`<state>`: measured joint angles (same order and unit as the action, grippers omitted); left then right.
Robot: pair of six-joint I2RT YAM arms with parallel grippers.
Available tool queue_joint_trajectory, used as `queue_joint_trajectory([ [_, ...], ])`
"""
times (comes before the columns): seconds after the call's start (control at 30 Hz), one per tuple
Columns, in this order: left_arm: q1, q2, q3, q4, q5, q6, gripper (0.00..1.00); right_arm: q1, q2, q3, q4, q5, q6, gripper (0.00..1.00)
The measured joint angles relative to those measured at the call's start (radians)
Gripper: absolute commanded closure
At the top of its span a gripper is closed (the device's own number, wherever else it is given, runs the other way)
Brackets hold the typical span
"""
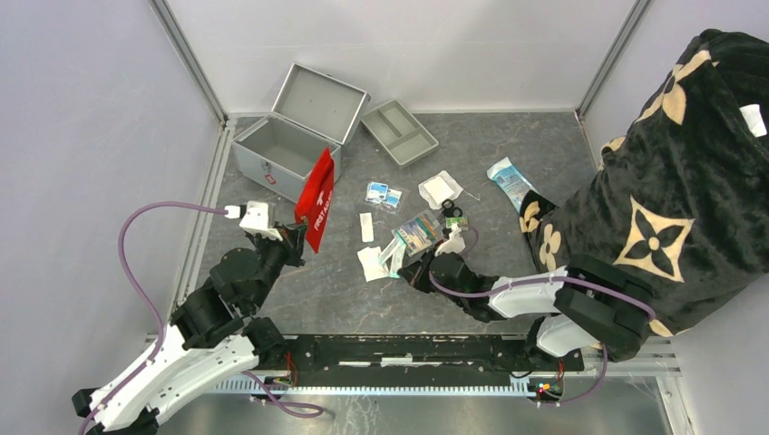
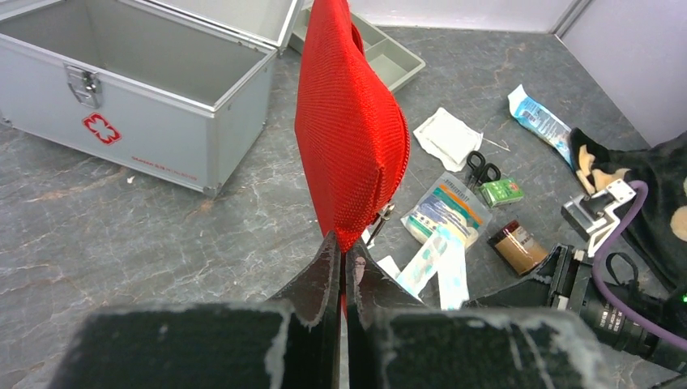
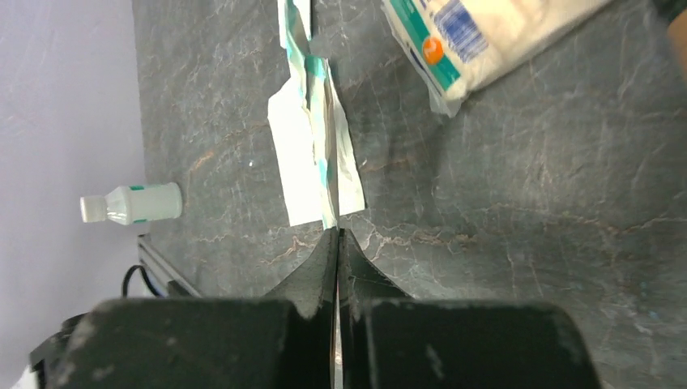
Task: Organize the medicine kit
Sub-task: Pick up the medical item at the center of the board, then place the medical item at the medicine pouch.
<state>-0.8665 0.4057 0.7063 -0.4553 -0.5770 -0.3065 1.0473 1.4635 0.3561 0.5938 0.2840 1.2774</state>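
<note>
One red pouch (image 2: 348, 138) is being pinched by the left gripper (image 2: 341, 243) beside one open metal case (image 2: 162, 138). One thin paper packet (image 3: 320, 162) is being squeezed by the right gripper (image 3: 337, 235).

— How is the left arm (image 1: 210, 313) set?
— It stretches up and forward from its base at the near left, with the wrist cocked toward the middle. The left gripper (image 2: 340, 247) has its jaws pressed tight on the lower edge of the red pouch (image 2: 348, 121), which stands upright above them.
— And the right arm (image 1: 508, 294)?
— Folded low, reaching leftward toward the middle. The right gripper (image 3: 336, 237) is closed, fingertips together right at the end of a white-and-teal wrapper (image 3: 316, 162). Whether the wrapper is pinched, I can't tell.
</note>
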Motion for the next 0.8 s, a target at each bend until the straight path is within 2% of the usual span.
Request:
queue_joint_trajectory([
  [0.33, 0.0, 0.078, -0.064, 0.093, 0.087, 0.001, 0.98, -0.001, -0.099, 0.116, -0.279, 0.125, -0.306, 1.0],
  [0.53, 0.0, 0.086, -0.116, 0.177, 0.2, 0.032, 0.98, -0.014, -0.242, 0.145, -0.41, 0.215, -0.528, 1.0],
  [0.67, 0.0, 0.103, -0.122, 0.214, 0.365, 0.117, 0.98, -0.028, -0.356, 0.166, -0.441, 0.27, -0.777, 1.0],
  [0.8, 0.0, 0.142, -0.106, 0.211, 0.449, 0.186, 0.98, -0.039, -0.484, 0.167, -0.391, 0.275, -1.094, 1.0],
])
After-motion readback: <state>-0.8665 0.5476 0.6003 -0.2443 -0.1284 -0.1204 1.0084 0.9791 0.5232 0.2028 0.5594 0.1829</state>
